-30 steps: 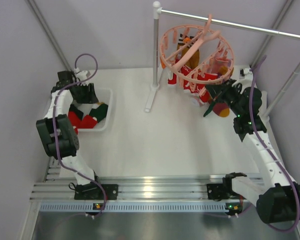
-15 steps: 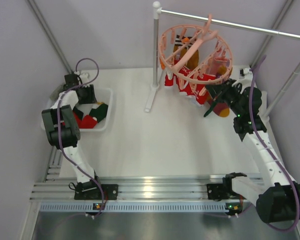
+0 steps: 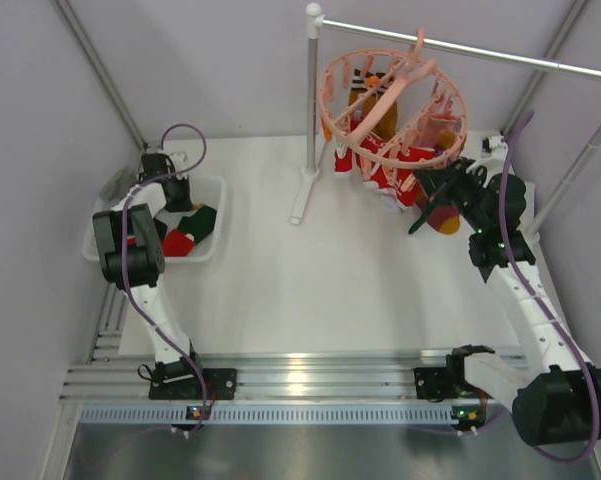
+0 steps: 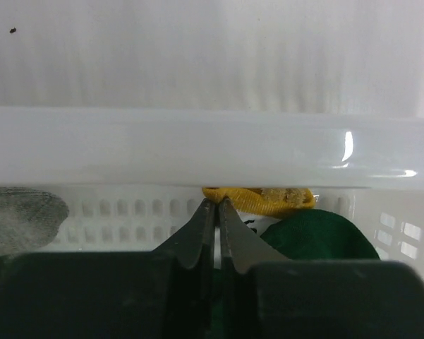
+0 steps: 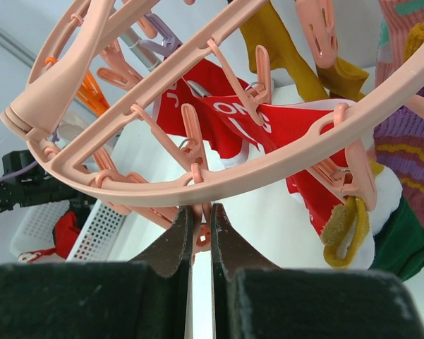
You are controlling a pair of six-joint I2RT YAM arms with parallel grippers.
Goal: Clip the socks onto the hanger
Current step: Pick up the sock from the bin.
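- Change since the earlier view: the left arm has folded in and carried the left gripper (image 4: 215, 204) toward the far wall of the white basket (image 4: 197, 148). Its jaws, which stood apart, are now drawn together to a thin slit.
- Left gripper, wrist view: the tips meet at the mustard cuff of the dark green sock (image 4: 268, 199), just below the basket rim. Whether fabric is actually pinched between them cannot be told.
- Beside the dark green sock (image 4: 314, 234) lies a grey sock (image 4: 17, 219) at the far left, both inside the basket.
- Unchanged: the right gripper (image 5: 200, 215) has stayed clenched on a dangling clip (image 5: 195, 169) at the lower edge of the hanger (image 5: 282, 180).
- The hanger hangs from the grey rail (image 3: 480, 50) above the back right of the bench (image 3: 310, 270), in the same place as before.
- Location of the socks: several, among them the red socks (image 5: 219, 106) with white marks, hang clipped under the ring. The rest remain loose in the basket at the left.
- Meaning for the task: the closing jaws suggest a pick of the next sock is in hand, while the right arm keeps a clip ready to receive it. The task appears partly done.
- Risk, as a judgement: a grip this close to the sock's edge may slip when lifted.
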